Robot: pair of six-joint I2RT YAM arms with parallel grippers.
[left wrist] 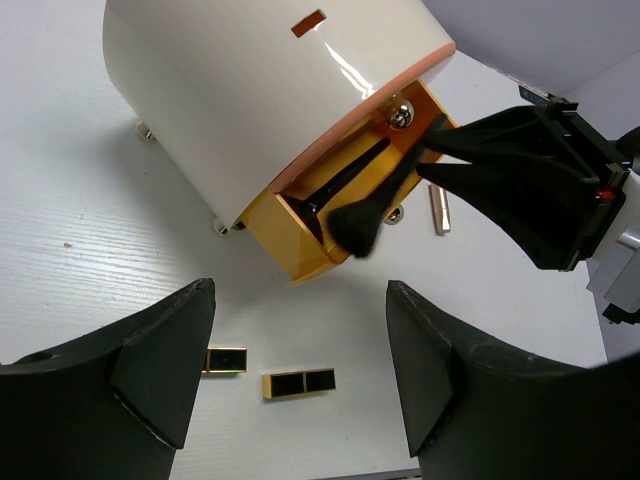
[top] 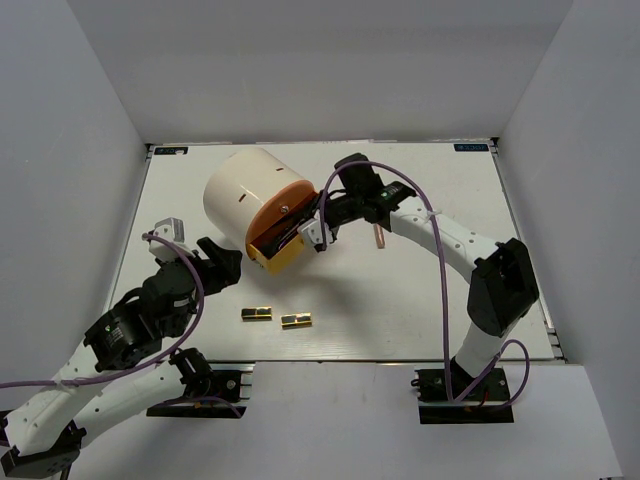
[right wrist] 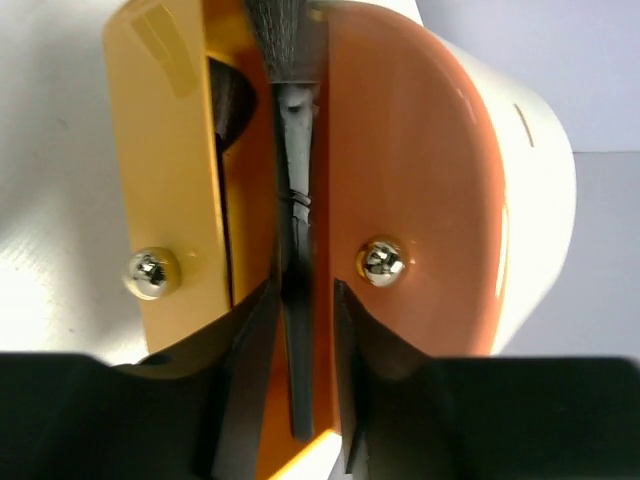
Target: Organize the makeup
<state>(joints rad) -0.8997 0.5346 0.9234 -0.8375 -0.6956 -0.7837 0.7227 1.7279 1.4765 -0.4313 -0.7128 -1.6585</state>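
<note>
Two gold-and-black cases (top: 257,314); corner labels (top: 171,150) illegible

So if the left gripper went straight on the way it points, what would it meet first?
Most likely the open yellow drawer of the cream cylinder, dead ahead of the left gripper. Depth is unclear; tilted down, it might touch the table first.

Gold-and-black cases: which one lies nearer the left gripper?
The left-hand case, lying closest to the left gripper; the other case sits beside it, further toward the right arm.
</note>
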